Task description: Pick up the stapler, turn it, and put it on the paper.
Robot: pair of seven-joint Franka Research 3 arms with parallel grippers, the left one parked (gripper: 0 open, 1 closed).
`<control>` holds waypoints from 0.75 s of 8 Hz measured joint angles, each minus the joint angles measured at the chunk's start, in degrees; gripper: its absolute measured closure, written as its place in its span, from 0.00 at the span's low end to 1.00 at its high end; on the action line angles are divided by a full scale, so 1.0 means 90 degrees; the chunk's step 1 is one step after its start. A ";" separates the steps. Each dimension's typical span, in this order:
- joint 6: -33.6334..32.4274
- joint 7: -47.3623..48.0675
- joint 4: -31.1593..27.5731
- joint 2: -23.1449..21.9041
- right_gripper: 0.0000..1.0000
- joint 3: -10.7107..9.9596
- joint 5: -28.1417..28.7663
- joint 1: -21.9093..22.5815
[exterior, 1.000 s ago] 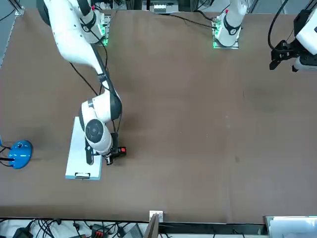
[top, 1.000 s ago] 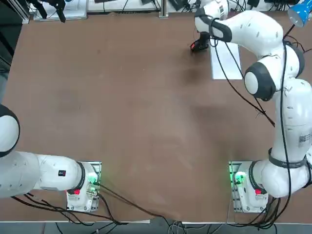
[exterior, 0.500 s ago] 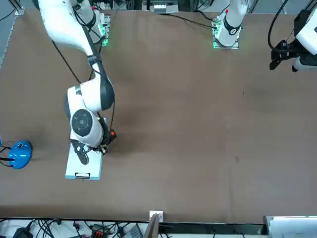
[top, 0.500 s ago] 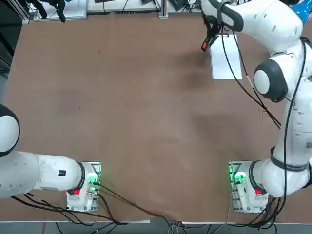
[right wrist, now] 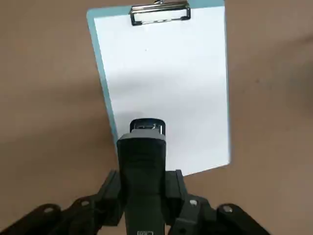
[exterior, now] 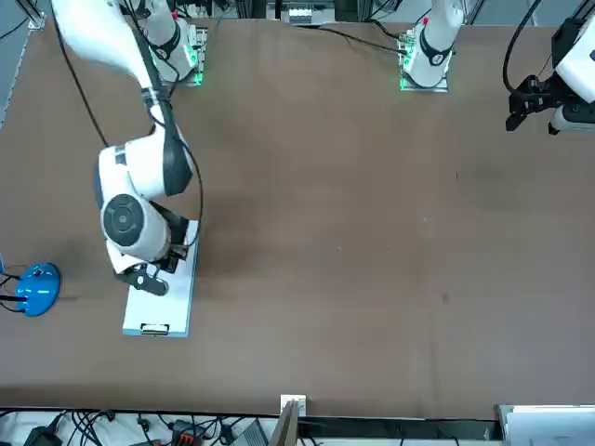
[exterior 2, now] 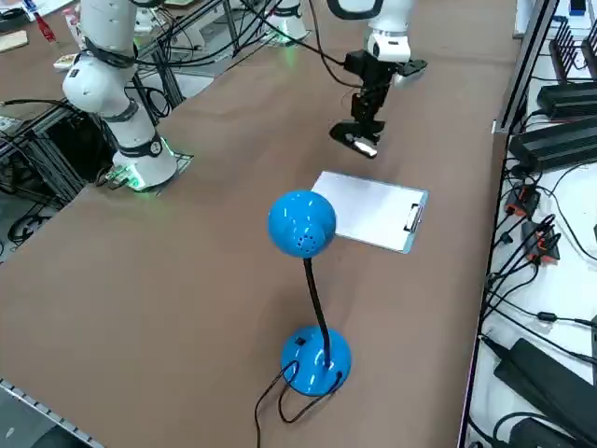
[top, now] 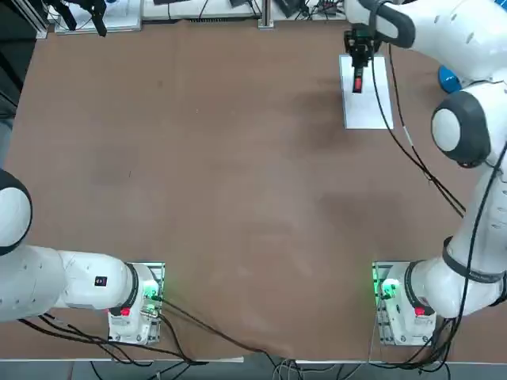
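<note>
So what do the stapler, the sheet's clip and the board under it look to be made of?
Stapler, held in the right gripper: probably matte black plastic, with no glare. Clip: bright metal wire, by its shine. Board edge: pale blue, smooth, likely plastic. Paper: plain matte white.

Black stapler point(right wrist: 143, 166) in right gripper point(right wrist: 142, 196), held lengthwise above white clipped paper point(right wrist: 166, 83), flat on table.

Right arm bent at the elbow, right gripper point(right wrist: 143, 188) raised, fingers point(right wrist: 110, 188) clamped inward.
</note>
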 joint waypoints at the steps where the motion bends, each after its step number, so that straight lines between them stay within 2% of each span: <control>1: 0.0208 -0.0833 -0.0389 -0.0250 0.59 0.0000 0.0055 -0.0227; 2: 0.0680 -0.1444 -0.0879 -0.0497 0.59 0.0001 0.0146 -0.0431; 4: 0.2075 -0.1832 -0.2072 -0.0881 0.59 0.0004 0.0214 -0.0631; 6: 0.2591 -0.2062 -0.2663 -0.0967 0.59 0.0016 0.0214 -0.0651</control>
